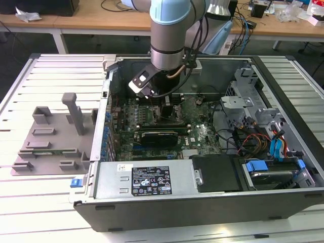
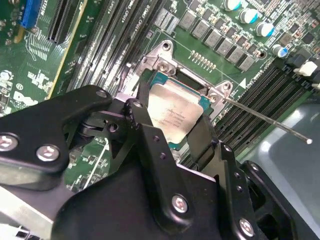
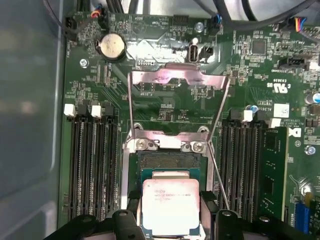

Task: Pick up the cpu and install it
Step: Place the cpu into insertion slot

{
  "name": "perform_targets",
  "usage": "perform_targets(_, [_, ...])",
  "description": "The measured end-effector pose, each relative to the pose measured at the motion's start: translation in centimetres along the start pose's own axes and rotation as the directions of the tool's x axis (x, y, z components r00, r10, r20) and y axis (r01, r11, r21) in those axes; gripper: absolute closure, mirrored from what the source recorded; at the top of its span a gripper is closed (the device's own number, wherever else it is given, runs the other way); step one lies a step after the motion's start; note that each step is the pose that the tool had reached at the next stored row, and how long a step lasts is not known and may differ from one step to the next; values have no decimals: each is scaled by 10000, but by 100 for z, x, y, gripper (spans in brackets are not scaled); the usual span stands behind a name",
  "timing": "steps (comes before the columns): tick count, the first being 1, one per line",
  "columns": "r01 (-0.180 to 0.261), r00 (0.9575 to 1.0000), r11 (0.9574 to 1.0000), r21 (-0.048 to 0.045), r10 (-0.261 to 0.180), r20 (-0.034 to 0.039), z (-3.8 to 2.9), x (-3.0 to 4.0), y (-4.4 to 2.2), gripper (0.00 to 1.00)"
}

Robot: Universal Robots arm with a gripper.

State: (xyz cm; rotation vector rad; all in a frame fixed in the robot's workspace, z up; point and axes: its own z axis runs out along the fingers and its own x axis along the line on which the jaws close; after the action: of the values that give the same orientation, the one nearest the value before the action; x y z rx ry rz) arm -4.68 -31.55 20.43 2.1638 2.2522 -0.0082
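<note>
The cpu (image 3: 170, 204), a flat square chip with a silver-grey top and green edge, sits between the black fingers (image 3: 208, 207) of my gripper (image 3: 170, 212), which is shut on it. It hangs just over the open socket (image 3: 165, 160) on the motherboard, covering part of it, and I cannot tell whether they touch. The second wrist view shows the cpu (image 2: 176, 112) clamped at two opposite edges by my gripper (image 2: 175, 127). In the exterior view the arm (image 1: 169, 45) reaches down into the open computer case (image 1: 202, 202), and its wrist hides the chip.
The socket's metal load plate (image 3: 177, 80) stands swung open, and a thin lever rod (image 2: 265, 120) sticks out beside it. Memory slots (image 3: 92, 165) flank the socket on both sides. A grey fixture tray (image 1: 50, 136) lies at the exterior view's left. Drive cage and cables (image 1: 263, 136) fill the case's right.
</note>
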Motion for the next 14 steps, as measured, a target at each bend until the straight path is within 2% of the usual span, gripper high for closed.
perform_targets(5, [-187, 9998, 9998, 12, 187, -1, 26, -1, 46, 45])
perform_targets(14, [-342, 9994, 9994, 17, 342, -45, 68, 3, 48, 45])
